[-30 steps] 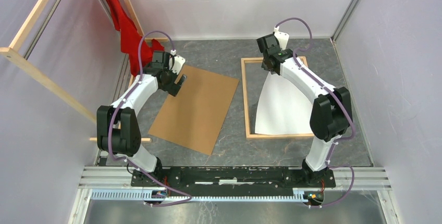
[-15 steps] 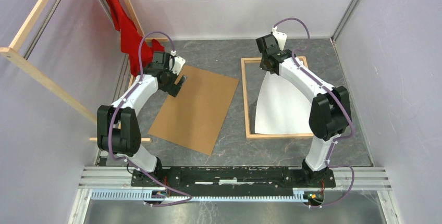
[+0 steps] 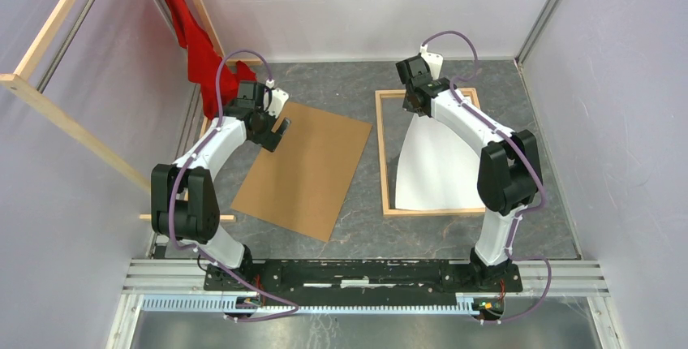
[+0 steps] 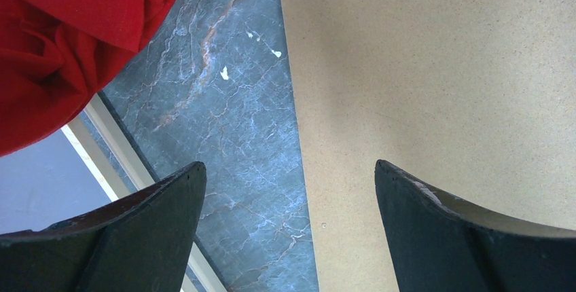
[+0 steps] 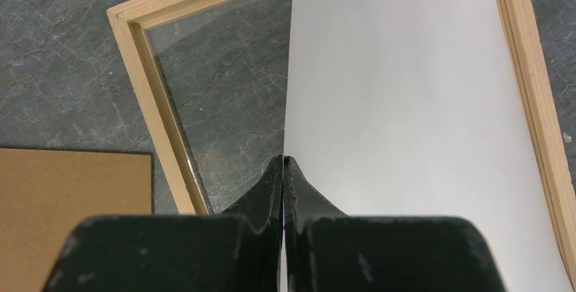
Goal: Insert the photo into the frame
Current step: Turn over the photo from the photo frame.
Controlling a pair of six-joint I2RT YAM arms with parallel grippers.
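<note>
A grey marbled table fills the floor of a lilac-walled booth. Seen from above, the frame lies on its right half with its long axis running 12 to 6 o'clock. The photo lies along the same axis, white back up. Its 6 o'clock edge rests low by the frame's near rail, and its 12 o'clock end is lifted and bowed.

The right gripper hangs over the frame's 12 o'clock end with its jaws pressed together, pinching the photo by its left edge, short of the far corner. From there the sheet trails away toward 6 o'clock. In the wrist view, a strip of the frame's opening shows bare between the 9 o'clock rail and the photo's left edge.

By my reading, the next move depends on that gap. The held edge needs to shift toward 9 o'clock and come down inside the far rail, so the sheet drops flat.

The left gripper is well apart at 9 o'clock, with its jaws spread wide and holding nothing. It hovers over the far corner of a brown board, near a red cloth. The right arm is clearly the nearer 1.
</note>
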